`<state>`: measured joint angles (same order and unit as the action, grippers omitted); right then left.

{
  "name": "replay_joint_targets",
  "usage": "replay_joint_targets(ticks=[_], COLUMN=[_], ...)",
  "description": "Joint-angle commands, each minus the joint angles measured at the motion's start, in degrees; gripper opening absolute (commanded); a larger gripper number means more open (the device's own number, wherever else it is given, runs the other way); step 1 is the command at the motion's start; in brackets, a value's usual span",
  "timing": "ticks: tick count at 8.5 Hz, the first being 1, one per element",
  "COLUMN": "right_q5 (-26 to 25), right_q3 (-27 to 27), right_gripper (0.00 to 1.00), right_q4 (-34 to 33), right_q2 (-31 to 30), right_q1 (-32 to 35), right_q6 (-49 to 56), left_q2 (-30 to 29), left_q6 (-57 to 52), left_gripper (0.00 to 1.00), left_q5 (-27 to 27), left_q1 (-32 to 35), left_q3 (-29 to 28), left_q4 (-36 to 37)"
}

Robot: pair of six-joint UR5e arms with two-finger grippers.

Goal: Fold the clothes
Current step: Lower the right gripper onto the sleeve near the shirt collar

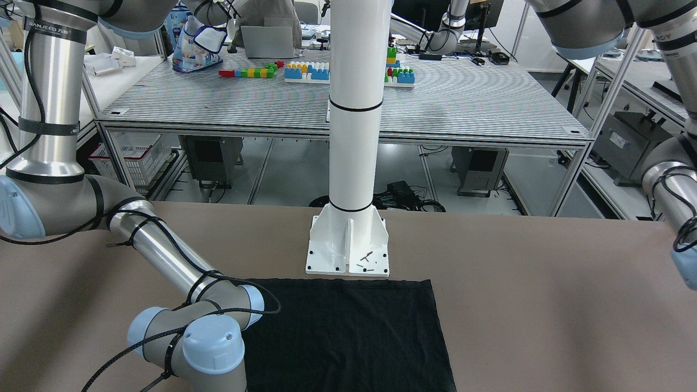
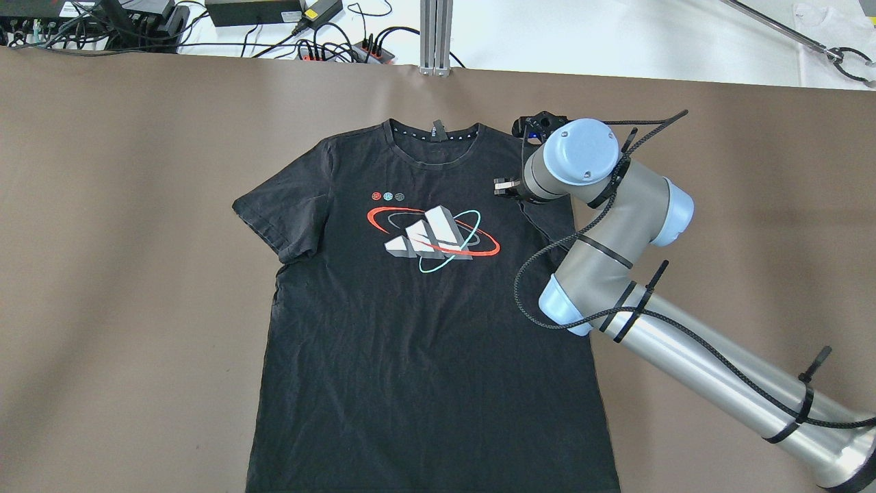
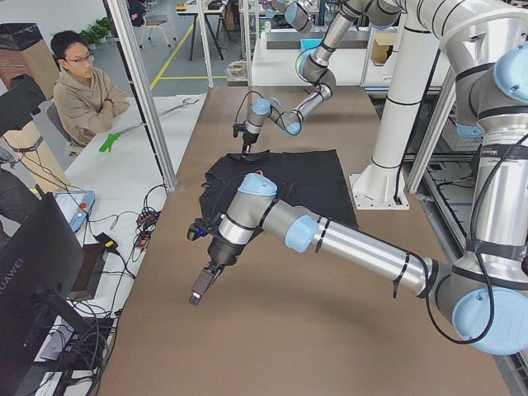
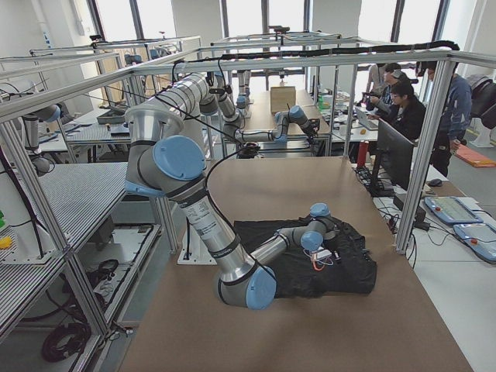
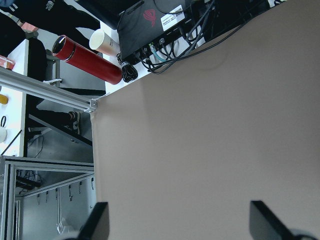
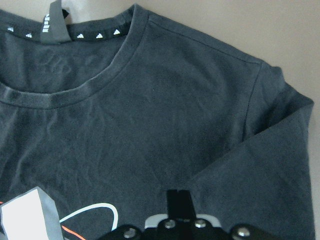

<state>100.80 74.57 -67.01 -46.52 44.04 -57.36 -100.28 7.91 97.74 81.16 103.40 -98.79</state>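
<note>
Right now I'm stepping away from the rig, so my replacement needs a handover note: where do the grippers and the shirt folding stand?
Left gripper: open, empty, over the brown table, off the garment.
Right gripper: looks shut, low over the black short-sleeved T-shirt, at its shoulder on the robot's right; pinching cloth or not, cannot tell.
Shirt: flat, print up, collar away from the robot.
Done: sleeve on the robot's right folded in.
Left: the other sleeve and the remaining folds.

The T-shirt (image 2: 424,329) lies flat on the table (image 2: 123,274), the right gripper (image 2: 501,186) over its shoulder (collar away from the robot).
</note>
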Motion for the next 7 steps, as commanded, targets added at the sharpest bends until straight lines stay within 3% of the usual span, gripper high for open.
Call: replay_joint_targets(ticks=[1, 2, 5, 7], right_q5=[-1.6, -1.7, -1.7, -1.2], right_q3=[-1.4, -1.3, -0.2, 2.8], right_gripper=[0.49, 0.94, 0.95, 0.95], right_q4=[0.3, 0.6, 2.5, 4.2], right_q2=[0.6, 0.4, -1.4, -4.2], right_q1=[0.0, 0.0, 0.3, 1.8], right_q6=[0.1, 0.2, 0.9, 1.5], left_q2=[-0.1, -0.3, -9.5, -14.9], left_q6=[-0.1, -0.1, 15.5, 21.2], left_gripper=[1.00, 1.00, 1.00, 1.00], left_q5=[0.3, 0.5, 5.3, 13.0], left_q1=[-0.1, -1.0, -8.1, -10.7], left_q3=[0.0, 0.0, -4.2, -8.5], left_q4=[-0.1, -0.1, 0.0, -2.9])
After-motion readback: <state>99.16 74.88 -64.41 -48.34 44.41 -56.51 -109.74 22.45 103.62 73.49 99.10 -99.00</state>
